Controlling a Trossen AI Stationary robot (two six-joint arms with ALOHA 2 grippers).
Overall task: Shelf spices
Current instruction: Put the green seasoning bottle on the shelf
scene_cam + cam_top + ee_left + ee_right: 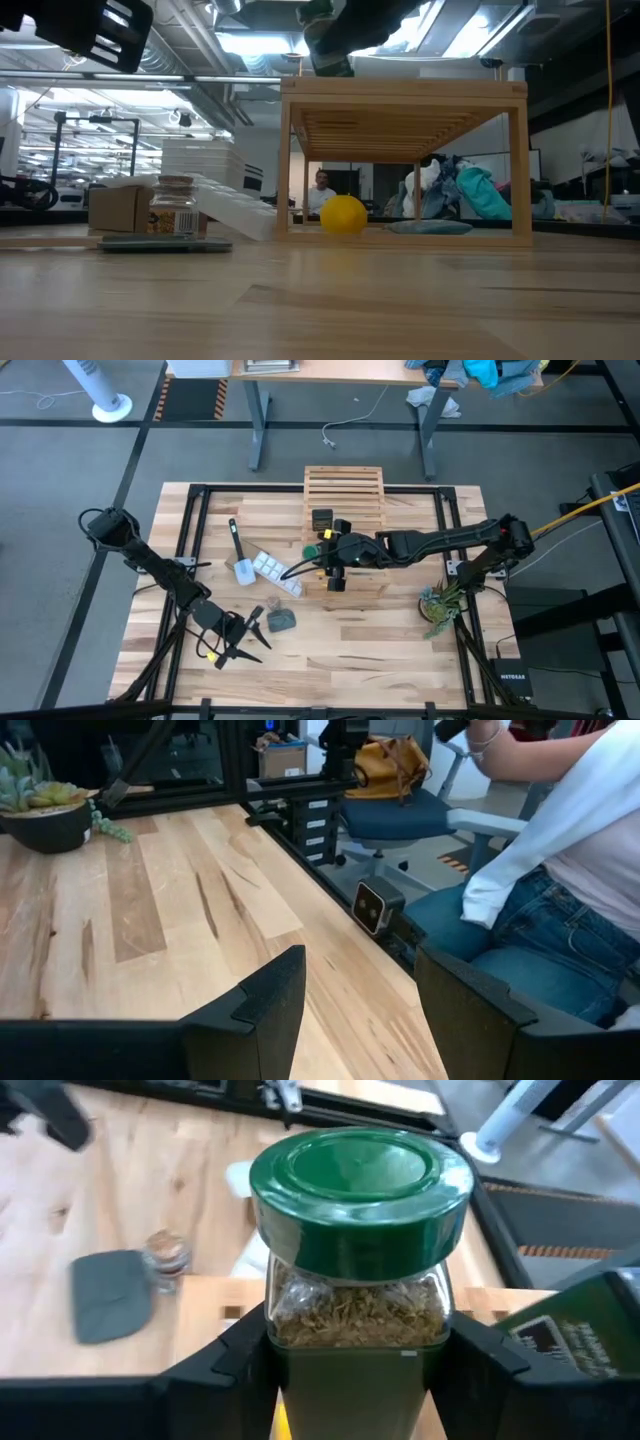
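Green-lidded jar clamped upright between right tool fingers, above shelf.

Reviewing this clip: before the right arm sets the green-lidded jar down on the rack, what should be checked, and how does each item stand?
1. Right gripper clamps the green jar on both sides: ok.
2. Jar upright, lid on: ok.
3. Jar over the wooden shelf: ok.
4. Free slot beside the dark jar already on the shelf: ok.
5. Left gripper open, empty, at the table's near-left, out of the way: ok.
6. Small clear jar remains on the table: ok.
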